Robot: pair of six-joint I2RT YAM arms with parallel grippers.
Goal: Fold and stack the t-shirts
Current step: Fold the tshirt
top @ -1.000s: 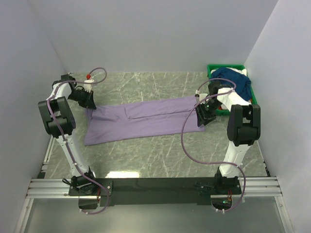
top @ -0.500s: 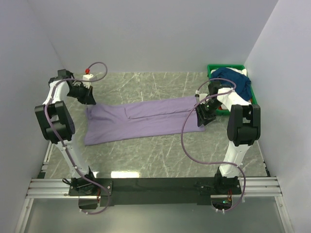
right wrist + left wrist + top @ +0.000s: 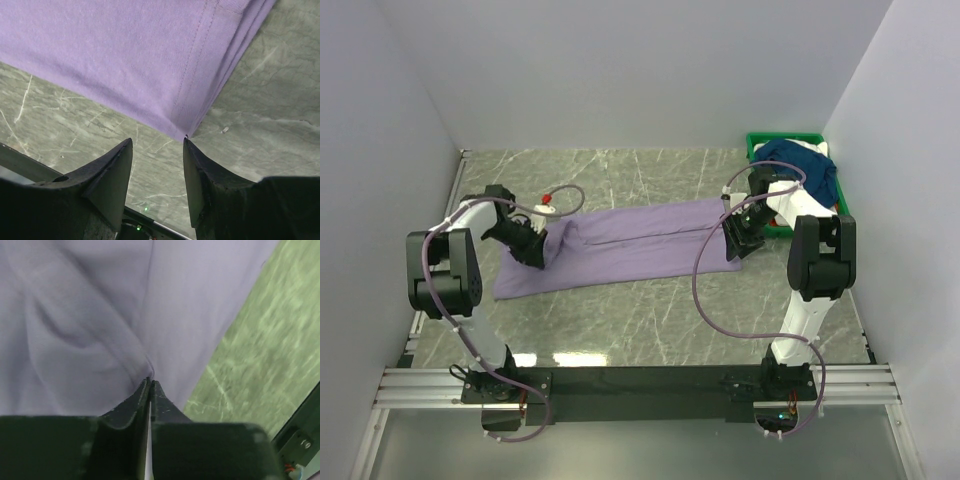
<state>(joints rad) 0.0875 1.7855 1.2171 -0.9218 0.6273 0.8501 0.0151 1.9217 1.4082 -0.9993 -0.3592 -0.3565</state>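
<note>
A lavender t-shirt (image 3: 630,240) lies as a long folded strip across the middle of the table. My left gripper (image 3: 532,252) sits at its left end, shut, with a ridge of the lavender cloth (image 3: 100,315) pinched at the tips of my left gripper (image 3: 150,381). At the strip's right end my right gripper (image 3: 738,243) stands open. In the right wrist view the shirt's near corner (image 3: 184,131) lies just off the inner tip of my right gripper (image 3: 157,142), with bare table between the fingers. A navy t-shirt (image 3: 800,160) is heaped in the bin.
A green plastic bin (image 3: 757,145) stands at the back right against the wall, with a white garment (image 3: 818,149) showing under the navy one. White walls close in the table on three sides. Cables loop from both arms above the table.
My left arm has swung in from the far left wall onto the shirt's left end. The shirt's upper left corner has shifted to the right with it. The right arm has not moved.
</note>
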